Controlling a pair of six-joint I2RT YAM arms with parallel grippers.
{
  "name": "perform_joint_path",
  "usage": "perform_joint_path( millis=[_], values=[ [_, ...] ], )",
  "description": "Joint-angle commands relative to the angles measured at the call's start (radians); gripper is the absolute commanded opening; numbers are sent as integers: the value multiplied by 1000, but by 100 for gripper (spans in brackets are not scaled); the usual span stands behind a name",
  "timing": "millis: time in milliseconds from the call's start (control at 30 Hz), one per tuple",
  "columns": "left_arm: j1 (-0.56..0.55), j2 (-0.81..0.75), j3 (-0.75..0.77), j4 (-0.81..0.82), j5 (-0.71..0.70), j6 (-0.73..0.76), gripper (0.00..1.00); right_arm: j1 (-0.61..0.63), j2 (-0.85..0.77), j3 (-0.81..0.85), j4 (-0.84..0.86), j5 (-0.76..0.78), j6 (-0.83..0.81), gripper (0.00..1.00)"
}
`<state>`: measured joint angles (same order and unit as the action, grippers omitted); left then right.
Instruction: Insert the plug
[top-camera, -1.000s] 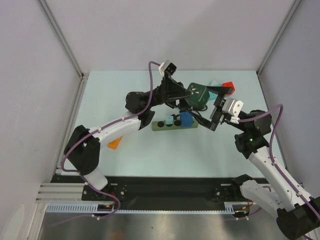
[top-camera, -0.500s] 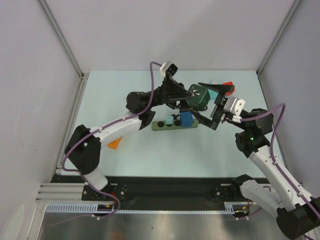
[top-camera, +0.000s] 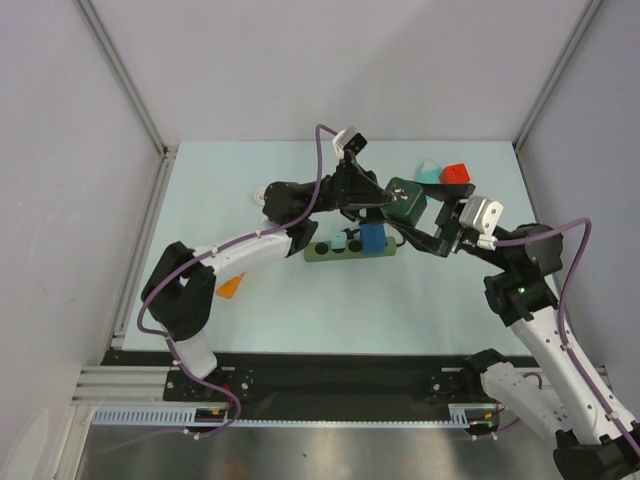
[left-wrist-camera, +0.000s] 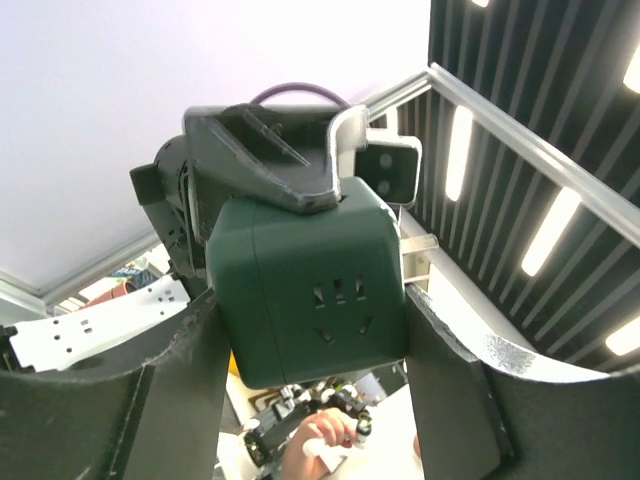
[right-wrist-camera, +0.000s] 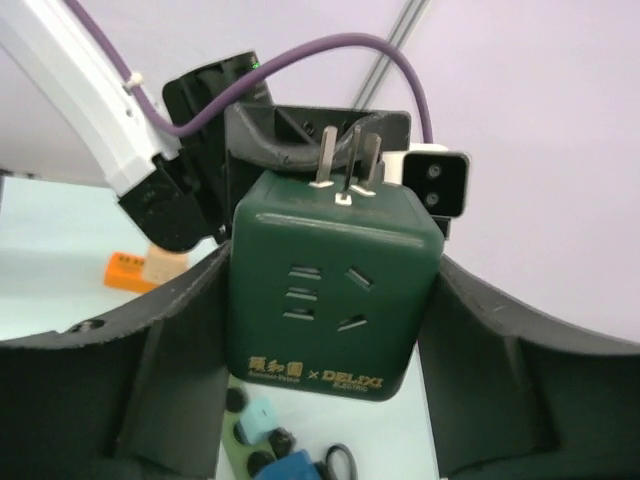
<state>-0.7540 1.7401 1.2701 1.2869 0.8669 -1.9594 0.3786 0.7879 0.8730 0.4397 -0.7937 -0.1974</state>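
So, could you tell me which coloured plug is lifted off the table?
The dark green plug, held between the left gripper and right gripper; the rest sit on the strip or table.

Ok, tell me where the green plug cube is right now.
The green plug cube is right of centre in the top view, between the left hand and right hand, just behind the power strip.

1. White casings with black joints are being shown on the left arm (top-camera: 235, 255) and the right arm (top-camera: 545, 335)
2. A purple cable (right-wrist-camera: 340, 40) is being carried along each arm
3. A green light (top-camera: 519, 291) is being displayed on the left arm's black wrist
4. Matte black fingers (right-wrist-camera: 150, 390) are being seen at both wrists
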Motion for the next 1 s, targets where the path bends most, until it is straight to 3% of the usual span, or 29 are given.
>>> perform_joint_path(
  millis=[0, 33, 67, 100, 133, 200, 267, 300, 367, 400, 467, 600, 967],
  values=[
    [-5, -4, 41, 333, 6, 23, 14, -7, -3, 27, 2, -2, -11, 21],
    [-4, -8, 35, 328, 3, 28, 32, -7, -4, 24, 2, -4, -19, 13],
    [-1, -13, 16, 327, -2, 34, 36, -7, -7, 23, 2, -4, -19, 0],
    [1, -14, 9, 315, 0, 42, 41, -7, -10, 24, -1, 1, -20, 0],
    [8, -20, 3, 298, 15, 69, 57, -7, -15, 24, -7, 1, -26, 0],
    [25, -63, -23, 158, 64, 184, 68, -7, -19, 44, -62, 14, -42, 0],
    [65, -144, -53, -16, 105, 330, 70, -7, -18, 70, -186, 45, -78, 0],
    [80, -183, -61, -281, 116, 535, 73, -7, -16, 96, -232, 56, -89, 0],
    [117, -255, -43, -581, 78, 769, 77, -7, -4, 116, -340, 86, -105, 0],
    [122, -302, -14, -912, 49, 1021, 82, -7, 2, 121, -364, 90, -106, 0],
    [119, -330, 52, -1137, -44, 1183, 84, -6, 20, 136, -416, 91, -106, 0],
    [117, -355, 48, -1218, -66, 1249, 94, 3, 42, 136, -430, 86, -88, 0],
    [65, -304, 210, -1534, -206, 1465, 96, 71, 122, 161, -521, 151, -102, 0]
  ],
)
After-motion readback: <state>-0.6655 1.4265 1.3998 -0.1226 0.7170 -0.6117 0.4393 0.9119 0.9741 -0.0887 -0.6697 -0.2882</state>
